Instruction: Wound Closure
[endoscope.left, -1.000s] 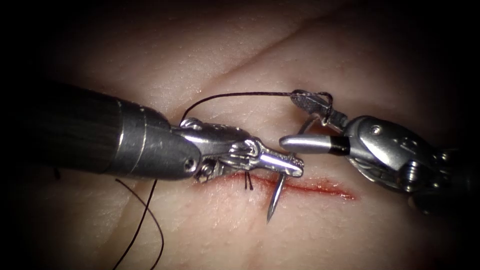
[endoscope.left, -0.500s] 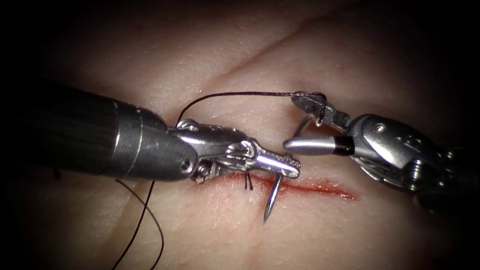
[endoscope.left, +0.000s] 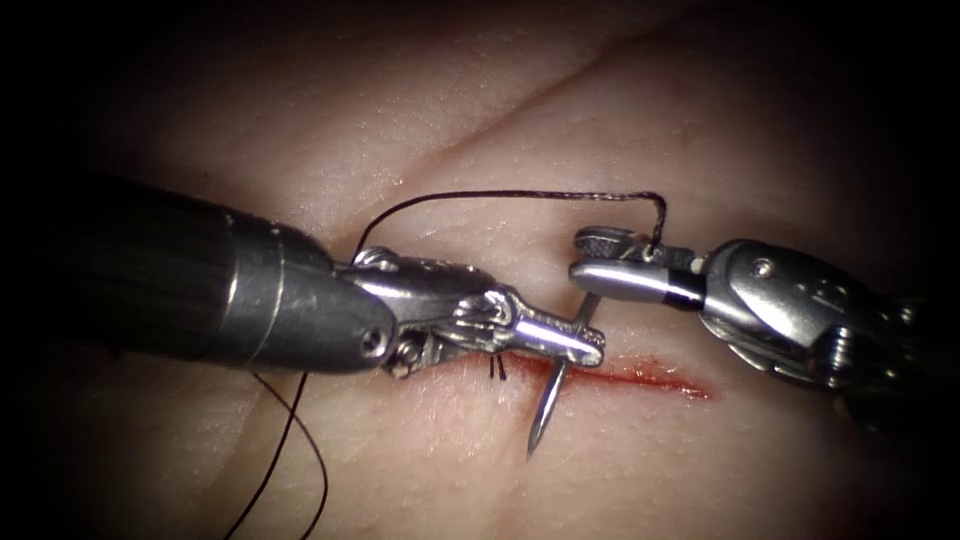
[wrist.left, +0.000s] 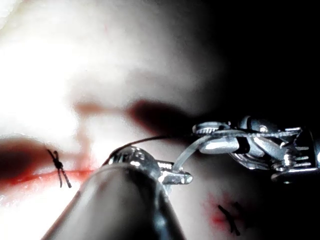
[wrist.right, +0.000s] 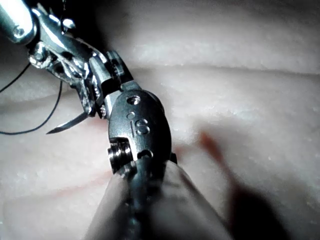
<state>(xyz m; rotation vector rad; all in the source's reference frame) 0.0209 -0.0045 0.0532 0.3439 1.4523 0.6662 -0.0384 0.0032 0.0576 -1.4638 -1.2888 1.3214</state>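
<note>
Surgical practice bench, seen through my endoscope.
My two steel tools (endoscope.left: 585, 340) (endoscope.left: 590, 262) work over pale tissue (endoscope.left: 420, 110) with a red cut (endoscope.left: 640, 378), dark all round.

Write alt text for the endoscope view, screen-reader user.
The left pincer grips the curved needle around its middle, the tip free above the tissue just below the red cut. The right pincer closes around the needle's tail end, where the dark thread arcs away to the left. A knotted stitch sits on the cut beside the left tool.
</note>
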